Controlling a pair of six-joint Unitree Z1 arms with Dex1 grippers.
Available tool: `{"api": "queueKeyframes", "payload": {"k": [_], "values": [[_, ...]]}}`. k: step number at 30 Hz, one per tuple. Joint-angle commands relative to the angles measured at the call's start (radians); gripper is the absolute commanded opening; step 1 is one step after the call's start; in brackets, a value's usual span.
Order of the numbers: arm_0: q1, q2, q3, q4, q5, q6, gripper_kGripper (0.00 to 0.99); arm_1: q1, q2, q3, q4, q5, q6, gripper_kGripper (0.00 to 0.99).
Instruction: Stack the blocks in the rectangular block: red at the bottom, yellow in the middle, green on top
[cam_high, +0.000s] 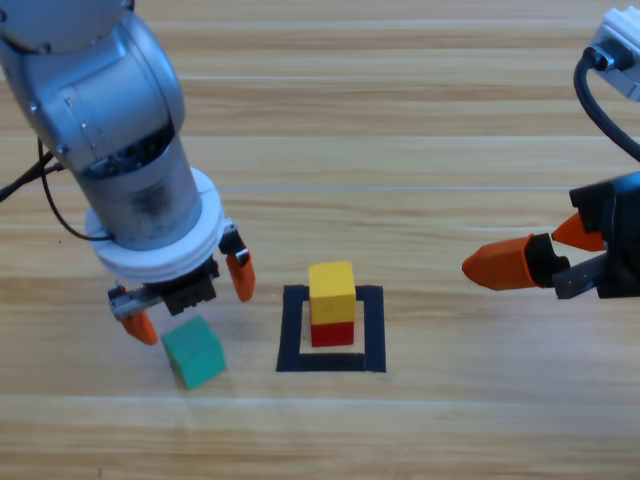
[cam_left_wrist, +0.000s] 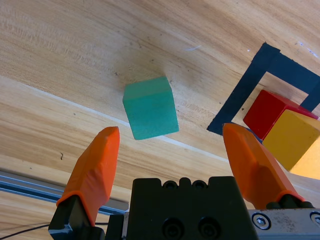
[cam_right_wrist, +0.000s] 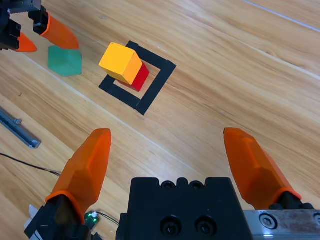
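Left end effector (cam_high: 190, 293) hangs just above and behind green (cam_high: 193, 351), jaws wide, nothing held. In the left wrist view green (cam_left_wrist: 150, 107) sits ahead of the jaws, roughly centred between them, not touching either, turned a bit off square to them. Green lies on the bare surface (cam_high: 420, 130) just left of the tape square (cam_high: 374, 330). Yellow (cam_high: 332, 291) sits on red (cam_high: 333, 333) inside the square. Right end effector (cam_high: 520, 262) waits well apart at the right, jaws wide, empty. Left arm is far nearer. Likely next: drop onto green and close. Open room around green; the stack is close on its right, so the carry needs height.
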Motion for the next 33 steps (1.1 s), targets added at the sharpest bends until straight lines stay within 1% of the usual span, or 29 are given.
{"api": "queueKeyframes", "payload": {"k": [1,6,9,13,25,33], "values": [[-0.019,0.031,0.034,0.007,-0.014,-0.051,0.885,-0.027,0.037,0.034,-0.021,0.005,-0.034,0.990],[-0.019,0.046,0.038,0.002,-0.025,-0.109,0.894,-0.027,0.034,0.041,-0.021,0.072,-0.076,0.990],[-0.019,0.064,0.028,0.001,-0.032,-0.129,0.896,-0.027,0.031,0.043,-0.021,0.087,-0.089,0.990],[-0.019,0.075,0.035,-0.009,-0.037,-0.163,0.897,-0.027,0.031,0.044,-0.021,0.089,-0.091,0.990],[-0.018,0.107,0.084,-0.082,-0.061,-0.157,0.896,-0.027,0.031,0.044,-0.021,0.086,-0.091,0.990],[-0.013,0.134,0.087,-0.095,-0.061,-0.152,0.896,-0.027,0.031,0.044,-0.023,0.084,-0.089,0.990]]}}
